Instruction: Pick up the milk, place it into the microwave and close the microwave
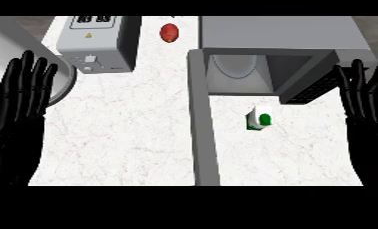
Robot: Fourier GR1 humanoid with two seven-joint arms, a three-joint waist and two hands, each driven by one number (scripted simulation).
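Note:
The milk, a small white carton with a green cap and green base, stands on the white counter in front of the microwave's mouth. The grey microwave sits at the back right with its cavity open and a pale round plate inside. Its door swings out toward me, left of the milk. My right hand is open at the right edge, fingers up, well right of the milk. At the left edge my left hand is open too, fingers up.
A grey toaster stands at the back left. A red-brown oval item lies to the right of it, toward the middle. A round grey rim shows at the left beside my left hand. White counter spreads between the door and the left hand.

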